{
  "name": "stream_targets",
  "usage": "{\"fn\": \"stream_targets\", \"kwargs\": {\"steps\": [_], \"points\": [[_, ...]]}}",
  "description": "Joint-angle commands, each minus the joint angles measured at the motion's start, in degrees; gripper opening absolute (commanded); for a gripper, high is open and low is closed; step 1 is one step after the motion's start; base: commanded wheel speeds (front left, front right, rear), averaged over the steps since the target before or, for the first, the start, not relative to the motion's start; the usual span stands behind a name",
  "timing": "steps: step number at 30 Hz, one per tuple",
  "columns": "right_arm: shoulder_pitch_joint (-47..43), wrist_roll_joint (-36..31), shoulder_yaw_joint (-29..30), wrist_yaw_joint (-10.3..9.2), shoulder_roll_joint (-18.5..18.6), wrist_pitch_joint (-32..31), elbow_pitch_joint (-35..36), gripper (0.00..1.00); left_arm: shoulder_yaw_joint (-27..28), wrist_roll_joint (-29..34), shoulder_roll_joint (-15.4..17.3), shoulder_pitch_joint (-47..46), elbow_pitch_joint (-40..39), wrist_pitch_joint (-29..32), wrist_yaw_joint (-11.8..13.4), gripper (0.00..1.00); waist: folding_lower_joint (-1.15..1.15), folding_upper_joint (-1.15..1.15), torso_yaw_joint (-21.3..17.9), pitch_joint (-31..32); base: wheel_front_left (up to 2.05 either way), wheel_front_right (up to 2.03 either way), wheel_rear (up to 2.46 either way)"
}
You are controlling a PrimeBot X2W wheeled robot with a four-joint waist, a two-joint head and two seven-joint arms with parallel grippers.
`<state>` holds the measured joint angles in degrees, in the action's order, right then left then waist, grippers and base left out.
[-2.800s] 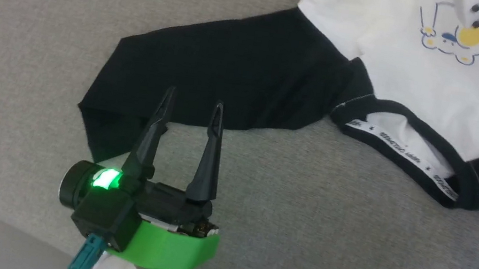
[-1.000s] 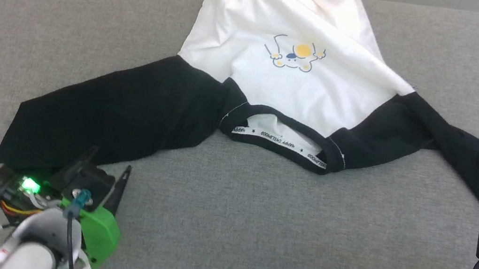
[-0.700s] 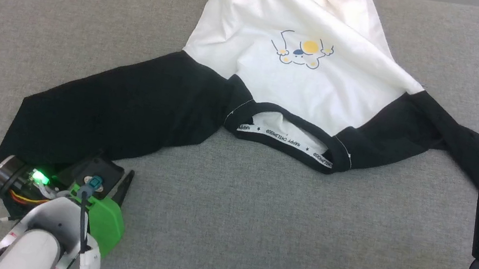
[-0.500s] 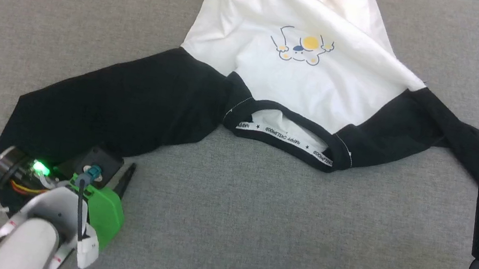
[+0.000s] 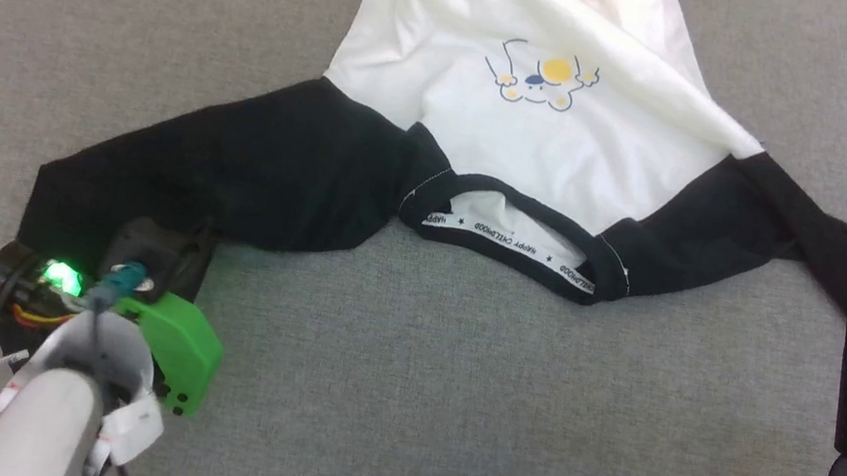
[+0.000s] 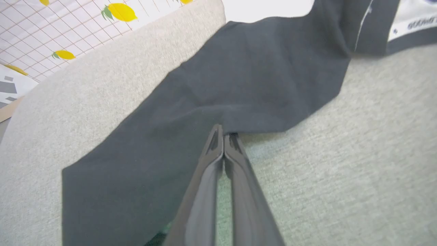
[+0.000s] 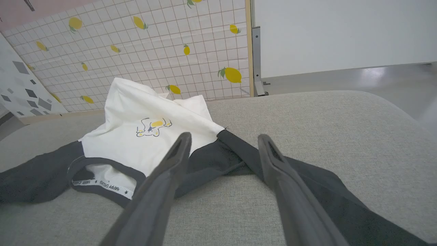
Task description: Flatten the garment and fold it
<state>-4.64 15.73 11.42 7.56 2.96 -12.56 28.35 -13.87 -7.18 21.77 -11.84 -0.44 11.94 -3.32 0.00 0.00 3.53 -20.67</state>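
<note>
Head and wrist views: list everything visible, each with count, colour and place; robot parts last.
garment: one, white with black sleeves and collar trim, spread on the cushion, collar toward the robot.
cushion: one, grey, under the garment.
lemon-print wall: one, white grid with yellow lemons, behind the cushion.
left gripper: one, dark, shut on the garment's sleeve edge.
right gripper: one, dark, open, near the other sleeve.

garment (image 5: 561, 158): 1 | left gripper (image 6: 224, 134) + right gripper (image 7: 224, 136): 2 | grey cushion (image 5: 453, 377): 1
</note>
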Motion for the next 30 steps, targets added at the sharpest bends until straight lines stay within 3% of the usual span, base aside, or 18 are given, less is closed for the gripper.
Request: {"fn": "stream_targets", "kwargs": {"steps": [1, 11, 15, 18, 19, 20, 21, 22, 27, 30], "points": [[0.79, 0.34, 0.07, -0.08, -0.08, -0.01, -0.20, 1.00, 1.00, -1.51, -0.40, 1.92, -2.09, -0.38, 0.96, 0.00, 0.00, 0.00, 0.32, 0.92, 0.00, 0.00, 0.00], [-0.48, 1.27, 0.35, -0.08, -0.08, 0.27, -1.25, 1.00, 12.36, -6.51, 1.88, 20.08, -16.48, 2.16, 8.64, 0.00, 0.00, 0.00, 0.54, 2.71, 0.00, 0.00, 0.00], [-0.64, 1.22, 0.43, -0.08, -0.08, 0.18, -1.26, 1.00, 15.13, -2.43, 3.13, 23.18, -16.12, -0.75, 12.25, 0.00, 0.00, 0.00, 0.66, 2.41, 0.00, 0.00, 0.00], [-0.45, 1.21, -0.17, -0.08, -0.08, -0.01, -1.43, 1.00, 14.03, -3.30, 0.62, 22.58, -13.07, -3.55, 12.87, 0.00, 0.00, 0.00, 0.65, 2.18, 0.00, 0.00, 0.00], [-0.36, 1.19, -0.28, -0.08, -0.08, -0.04, -1.46, 1.00, 13.89, -3.98, 0.06, 21.89, -11.68, -4.81, 12.59, 0.05, 0.00, 0.00, 0.66, 2.11, 0.00, 0.00, 0.00], [-0.22, 1.17, -0.40, -0.08, -0.08, -0.09, -1.47, 1.00, 13.85, -5.02, -0.20, 20.83, -9.22, -6.62, 11.69, 0.34, 0.00, 0.00, 0.66, 2.00, 0.00, 0.00, 0.00], [-0.12, 1.12, -0.50, -0.08, -0.08, -0.14, -1.49, 1.00, 13.77, -5.79, -0.68, 19.85, -7.62, -8.03, 11.19, 0.44, 0.00, 0.00, 0.66, 1.96, 0.00, 0.00, 0.00], [-0.02, 1.07, -0.59, -0.08, -0.08, -0.21, -1.53, 1.00, 13.70, -6.71, -1.45, 18.56, -6.05, -9.75, 10.76, 1.00, 0.00, 0.00, 0.67, 1.95, 0.00, 0.00, 0.00], [0.11, 0.98, -0.91, -0.08, -0.08, -0.39, -1.89, 1.00, 13.61, -10.81, -4.61, 15.18, -3.88, -15.26, 8.88, 1.00, 0.00, 0.00, 0.44, 2.42, 0.00, 0.00, 0.00], [-0.03, 1.09, -0.97, -0.08, -0.08, -0.32, -2.23, 1.00, 13.26, -12.19, -5.48, 15.19, -8.16, -16.46, 8.06, 1.00, 0.00, 0.00, 0.08, 2.89, 0.00, 0.00, 0.00]]}}
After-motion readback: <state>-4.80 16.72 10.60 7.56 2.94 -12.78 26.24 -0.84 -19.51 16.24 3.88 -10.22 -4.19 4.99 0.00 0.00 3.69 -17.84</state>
